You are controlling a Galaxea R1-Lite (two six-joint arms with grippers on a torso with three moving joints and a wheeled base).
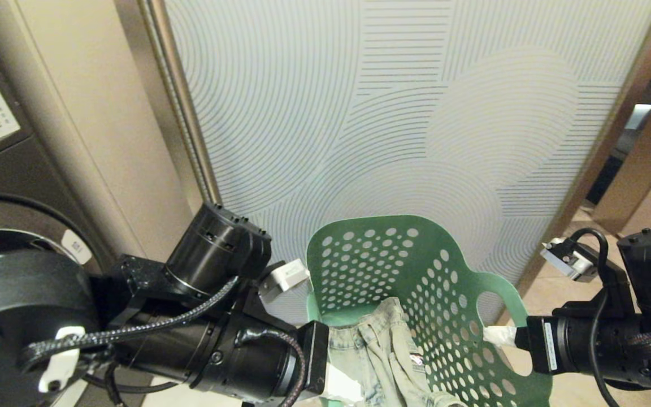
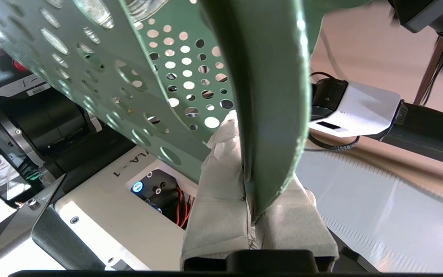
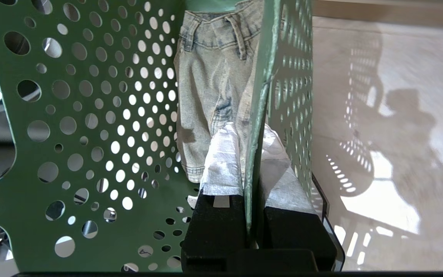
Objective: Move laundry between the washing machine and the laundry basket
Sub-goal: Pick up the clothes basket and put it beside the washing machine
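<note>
Green plastic fills your view: the basket (image 1: 444,294) hangs between both arms. Your left gripper (image 2: 250,192) is clamped on the basket's rim, and your right gripper (image 3: 250,161) pinches the opposite wall. Faded laundry (image 1: 382,350) lies inside the basket, near the left gripper.

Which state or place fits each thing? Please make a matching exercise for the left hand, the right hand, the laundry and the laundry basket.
1. left hand
2. right hand
3. laundry
4. laundry basket

a. lies inside the basket
b. green, full of round holes
c. shut on the basket's left wall
d. shut on the basket's right wall

Pairs: 1-c, 2-d, 3-a, 4-b
</note>
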